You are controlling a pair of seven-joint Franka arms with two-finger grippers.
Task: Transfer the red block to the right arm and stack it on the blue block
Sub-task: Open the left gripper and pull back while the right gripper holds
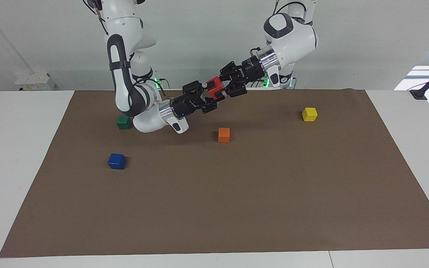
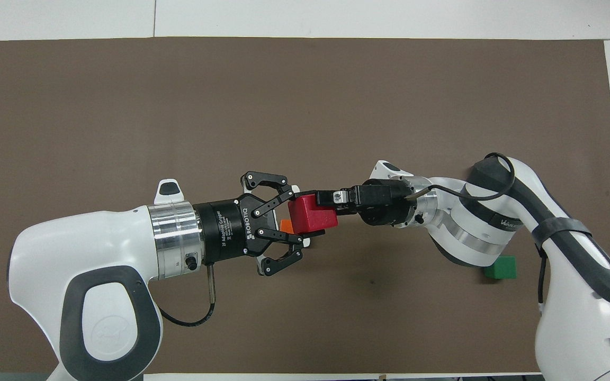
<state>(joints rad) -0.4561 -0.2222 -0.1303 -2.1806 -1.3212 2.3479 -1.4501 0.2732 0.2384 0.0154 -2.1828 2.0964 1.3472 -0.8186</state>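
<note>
Red block (image 2: 313, 215) (airborne), left hand (image 2: 298, 219) marked ROBOTIQ clamps it

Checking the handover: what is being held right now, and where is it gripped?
The left gripper holds the red block by opposite side faces, up in the air. The right gripper reaches its other end; its grip cannot be told.

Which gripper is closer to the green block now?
Right. The right gripper is in the air at the red block, its arm passing beside the green block; the left gripper holds the red block, farther away.

In the overhead view the orange block (image 2: 285, 225) was mostly hidden under the red block (image 2: 311, 214), at its nine o'clock.
</note>
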